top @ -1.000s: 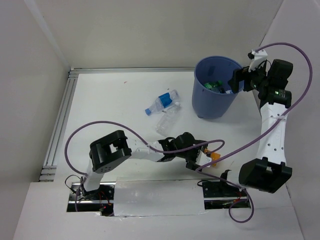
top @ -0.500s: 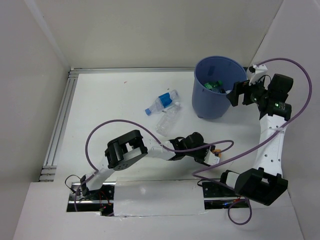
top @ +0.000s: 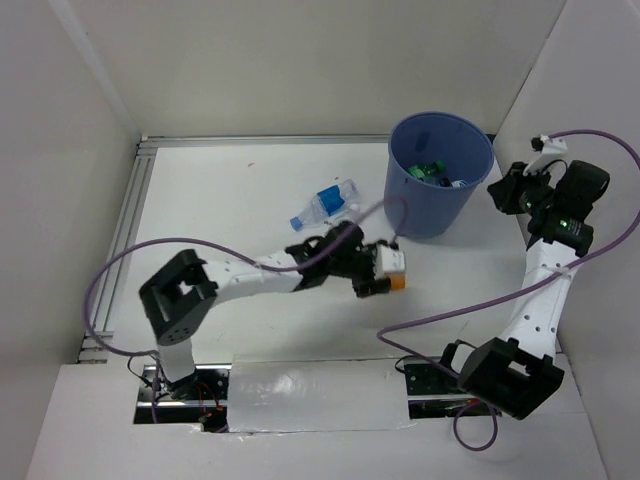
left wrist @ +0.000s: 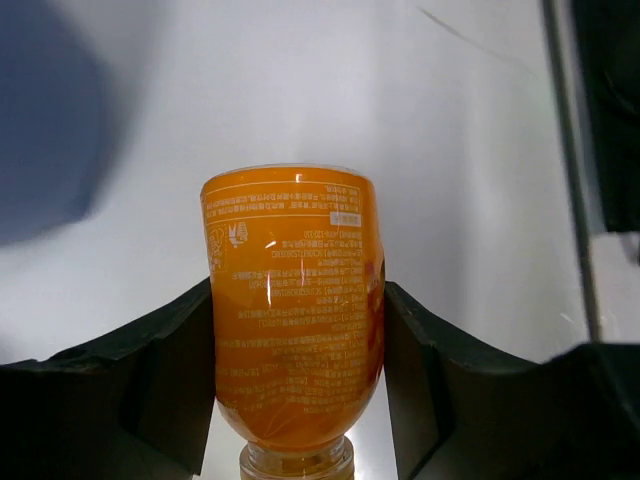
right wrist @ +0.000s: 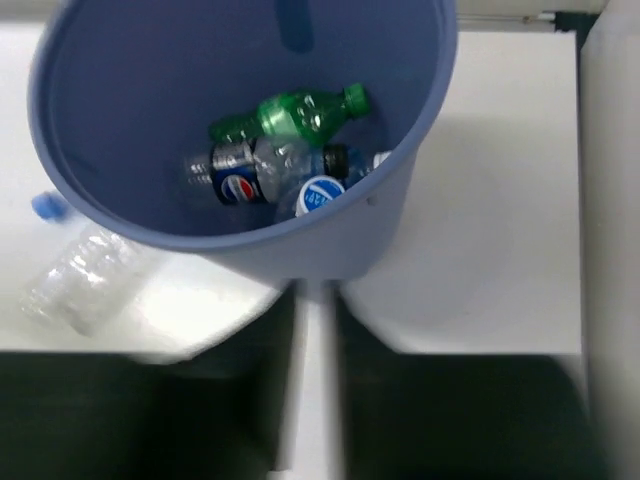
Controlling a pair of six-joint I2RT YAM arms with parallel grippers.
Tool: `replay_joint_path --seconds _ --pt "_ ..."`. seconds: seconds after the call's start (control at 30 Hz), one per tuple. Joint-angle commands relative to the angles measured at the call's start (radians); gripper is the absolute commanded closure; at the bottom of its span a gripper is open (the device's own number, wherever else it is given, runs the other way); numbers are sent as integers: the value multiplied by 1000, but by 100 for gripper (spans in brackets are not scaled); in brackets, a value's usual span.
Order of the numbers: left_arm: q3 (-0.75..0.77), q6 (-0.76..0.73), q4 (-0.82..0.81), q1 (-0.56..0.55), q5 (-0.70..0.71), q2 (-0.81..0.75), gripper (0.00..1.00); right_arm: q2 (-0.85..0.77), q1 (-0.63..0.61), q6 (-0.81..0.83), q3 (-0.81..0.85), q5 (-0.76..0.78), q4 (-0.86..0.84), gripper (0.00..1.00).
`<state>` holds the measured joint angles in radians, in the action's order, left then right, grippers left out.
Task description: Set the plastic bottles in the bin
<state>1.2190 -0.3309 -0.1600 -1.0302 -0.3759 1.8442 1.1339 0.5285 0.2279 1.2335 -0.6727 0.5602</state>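
Left gripper (top: 385, 270): clamped on the orange bottle (left wrist: 295, 320), at the centre of my overhead view, lower left of the bin and apart from it.
Right gripper (top: 503, 192): just right of the bin; its fingers are nearly together, with nothing between them.
Bin (top: 432, 215): upper right of centre; a green bottle (right wrist: 290, 115) and a dark-labelled bottle (right wrist: 235, 170) lie inside.
Blue-labelled bottle (top: 325, 203): lying on the table (top: 220, 200), left of the bin.

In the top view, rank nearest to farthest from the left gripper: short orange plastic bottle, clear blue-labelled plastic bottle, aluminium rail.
1. short orange plastic bottle: held by the left gripper.
2. clear blue-labelled plastic bottle: on the table, behind-left.
3. aluminium rail: table's left edge.
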Motion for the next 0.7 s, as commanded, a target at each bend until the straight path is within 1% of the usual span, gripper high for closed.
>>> replay_joint_path --seconds 0.0,0.03,0.07,0.1,0.13,0.17,0.2,0.23,0.27,0.3,0.33,0.37,0.4,0.43,0.47,0.5,0.53,0.57,0.6,0.63,0.67 --pt "48 168 0 99 -29 -146 88 -14 50 -76 1 -124 -95 95" --pt "107 197 37 117 -29 -146 88 -14 60 -76 1 -148 -95 99" --pt "144 216 49 154 -29 -146 88 -2 61 -52 14 -168 -77 99" --pt "181 252 50 172 -20 -146 88 7 70 -18 14 -224 -65 93" --pt "256 274 62 191 -20 -129 88 7 82 10 24 -260 -50 87" --pt "292 303 44 228 -20 -116 88 7 82 39 33 -292 -31 79" --pt "327 332 24 245 -29 -85 88 16 82 118 34 -356 19 69" --pt "362 401 -2 258 -29 -68 88 17 82 172 43 -385 56 49" --pt "440 432 -54 281 -44 -47 88 17 82 218 43 -407 116 40" --pt "483 466 -81 291 -55 -24 88 17 82 244 34 -416 125 35" --pt "575 536 -123 300 -55 30 87 17 82 266 14 -416 148 32" --pt "623 570 -124 300 -55 61 87 17 82 293 14 -416 148 31" --pt "669 604 -159 300 -19 94 83 17 82 329 14 -416 200 31" --pt "722 648 -159 300 4 133 77 26 82 370 5 -416 216 31" --pt "829 664 -159 300 18 214 77 26 71 384 -9 -416 228 30" --pt "880 679 -159 300 35 255 75 26 62 401 -9 -416 240 27" --pt "927 716 -144 300 86 294 65 14 51 413 -23 -385 241 24" --pt "960 734 -154 291 86 328 58 13 19 413 -46 -366 241 21" --pt "1014 753 -165 291 106 381 50 3 -4 427 -57 -346 241 13" --pt "1034 765 -165 291 147 403 42 -9 -25 483 -66 -306 241 9" --pt "1050 774 -179 282 164 418 22 -19 -53 501 -84 -283 241 6"
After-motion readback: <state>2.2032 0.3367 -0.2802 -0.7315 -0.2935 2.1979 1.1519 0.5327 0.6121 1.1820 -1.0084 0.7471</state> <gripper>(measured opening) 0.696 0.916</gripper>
